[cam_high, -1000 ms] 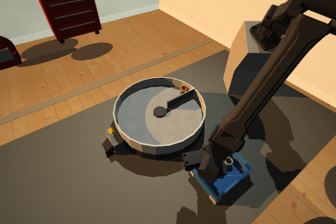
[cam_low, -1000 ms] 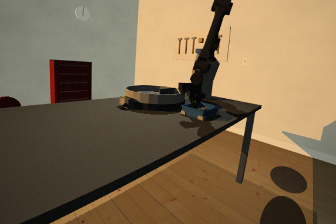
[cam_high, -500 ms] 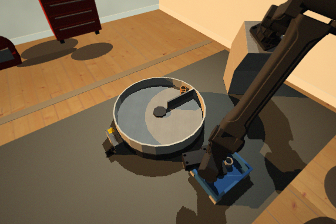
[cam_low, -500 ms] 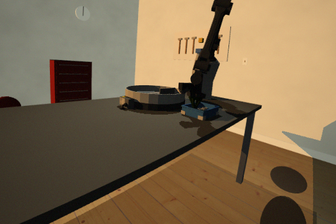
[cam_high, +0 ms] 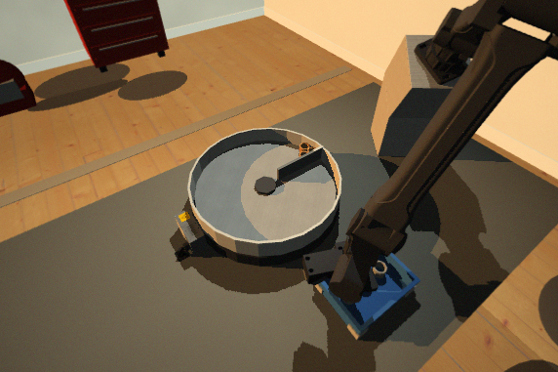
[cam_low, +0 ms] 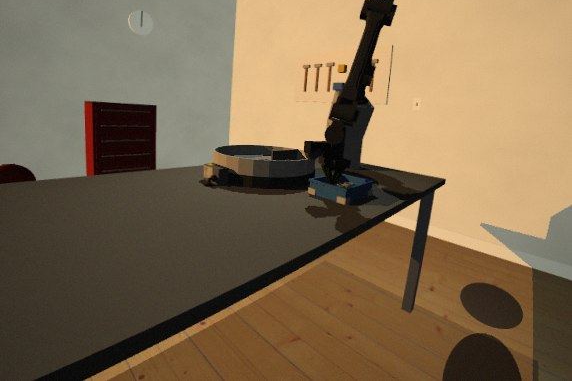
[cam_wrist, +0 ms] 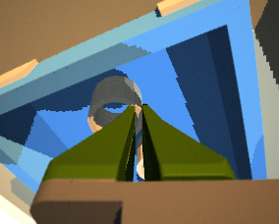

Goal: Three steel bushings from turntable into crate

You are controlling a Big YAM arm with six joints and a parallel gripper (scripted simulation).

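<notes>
The blue crate (cam_high: 376,318) (cam_low: 326,192) (cam_wrist: 74,74) stands at the turntable's right front. My gripper (cam_wrist: 139,112) (cam_low: 332,179) is down in it, its fingers nearly together on the wall of a grey steel bushing (cam_wrist: 109,89). That bushing is tilted, left of the tips in the wrist view. Part of another pale ring (cam_wrist: 141,169) shows through the gap between the fingers. A bushing (cam_high: 383,274) shows in the crate in the top view; I cannot tell which one. On the turntable (cam_high: 254,248) (cam_low: 270,169), at least one bushing (cam_high: 304,151) sits at the back right by the divider.
The grey divider bar (cam_high: 299,166) runs from the turntable's hub (cam_high: 265,186) to its raised rim. A small box with a yellow top (cam_high: 183,217) sits at the turntable's left front. A block-shaped stand (cam_high: 390,105) is behind the arm. The table edge (cam_low: 350,233) lies beyond the crate.
</notes>
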